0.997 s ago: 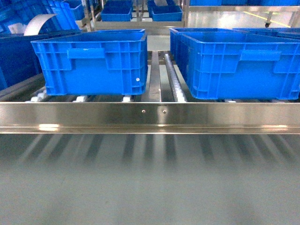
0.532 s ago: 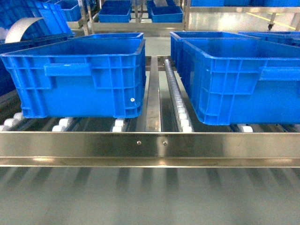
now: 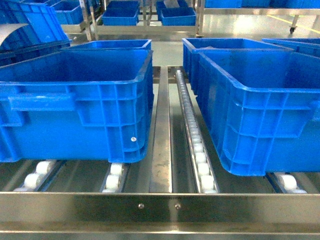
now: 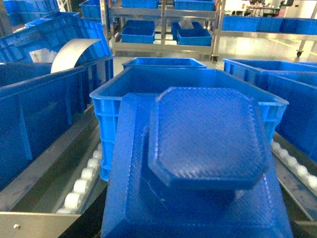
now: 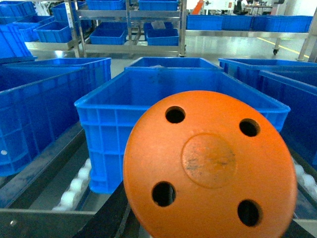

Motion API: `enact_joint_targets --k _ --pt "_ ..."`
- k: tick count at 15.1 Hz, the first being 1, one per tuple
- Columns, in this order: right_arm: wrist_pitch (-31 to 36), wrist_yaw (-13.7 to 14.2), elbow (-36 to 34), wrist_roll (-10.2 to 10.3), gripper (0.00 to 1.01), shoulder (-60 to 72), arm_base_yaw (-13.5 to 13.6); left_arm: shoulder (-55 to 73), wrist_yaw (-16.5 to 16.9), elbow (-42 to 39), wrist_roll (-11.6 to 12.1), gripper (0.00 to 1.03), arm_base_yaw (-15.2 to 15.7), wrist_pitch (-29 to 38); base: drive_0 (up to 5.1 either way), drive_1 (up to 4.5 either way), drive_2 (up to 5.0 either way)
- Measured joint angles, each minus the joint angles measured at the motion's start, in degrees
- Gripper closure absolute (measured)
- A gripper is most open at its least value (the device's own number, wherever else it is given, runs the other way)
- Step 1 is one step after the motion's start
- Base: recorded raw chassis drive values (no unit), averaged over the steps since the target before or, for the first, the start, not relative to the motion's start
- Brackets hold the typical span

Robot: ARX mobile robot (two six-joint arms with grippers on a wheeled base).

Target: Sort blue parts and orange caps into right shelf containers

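**A:** Head view shows two right shelf containers side by side on the roller shelf, the left crate (image 3: 75,105) and the right crate (image 3: 255,110), with a steel rail (image 3: 160,207) across the front. No arm shows there.

**B:** The wrists carry the loads. The left wrist camera is filled by a blue part (image 4: 203,163), stepped and textured, held in front of a crate (image 4: 188,82). The right one is filled by an orange cap (image 5: 210,163), a disc face with four holes, in front of another crate (image 5: 181,94).

**A:** And the claws?

**B:** Only the tips of each claw are visible, so I cannot fully tell how the fingers sit. Each piece hangs right at the lens, which suggests it is being carried.

**A:** How to drop them well?

**B:** I'd bring each arm forward over the front rim, clear of its thick lip, until the piece hangs above the open interior, then lower before letting go. Keep blue and orange in separate crates.
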Motion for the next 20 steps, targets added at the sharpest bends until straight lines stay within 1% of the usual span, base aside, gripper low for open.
enact_joint_targets --k 18,20 --pt "0.09 0.00 0.00 0.00 0.59 0.00 0.00 0.00 0.04 0.00 0.00 0.61 0.00 0.00 -0.1 4.12 -4.2" --pt "0.09 0.00 0.00 0.00 0.59 0.00 0.00 0.00 0.04 0.00 0.00 0.61 0.00 0.00 0.0 0.00 0.0"
